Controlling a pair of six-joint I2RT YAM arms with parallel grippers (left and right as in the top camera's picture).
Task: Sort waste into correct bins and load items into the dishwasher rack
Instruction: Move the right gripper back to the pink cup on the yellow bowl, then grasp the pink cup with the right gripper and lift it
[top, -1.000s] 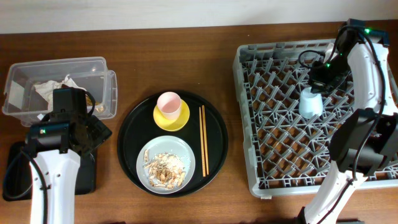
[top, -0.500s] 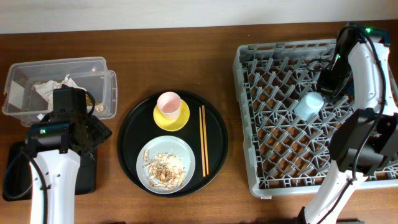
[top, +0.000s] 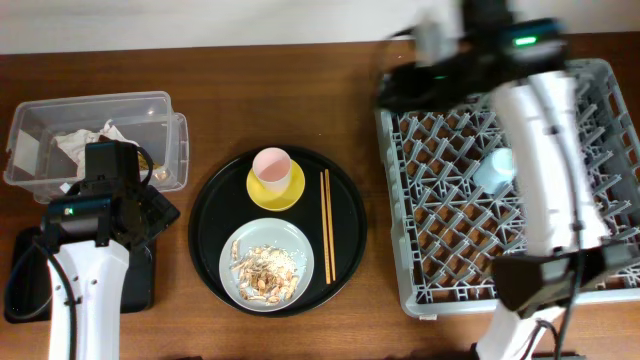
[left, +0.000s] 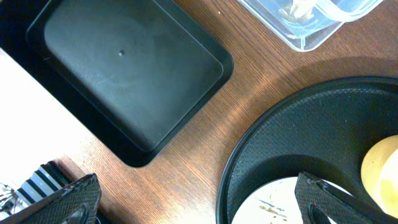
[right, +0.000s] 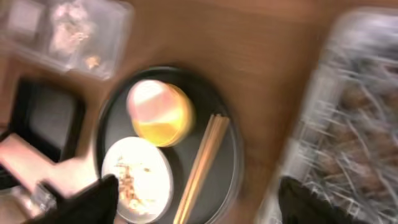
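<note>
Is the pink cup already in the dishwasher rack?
No, the pink cup sits on the yellow saucer inside the round black tray, apart from the dishwasher rack.

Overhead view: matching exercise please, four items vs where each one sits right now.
Items:
1. pink cup
2. light blue cup
3. crumpled napkins
4. food scraps

Places:
a. in the clear plastic box
b. on the pale grey plate
c. on the yellow saucer
d. in the dishwasher rack

Pairs: 1-c, 2-d, 3-a, 4-b

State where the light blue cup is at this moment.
Overhead view: the light blue cup lies on the right, inside the dishwasher rack, partly under the right arm.
</note>
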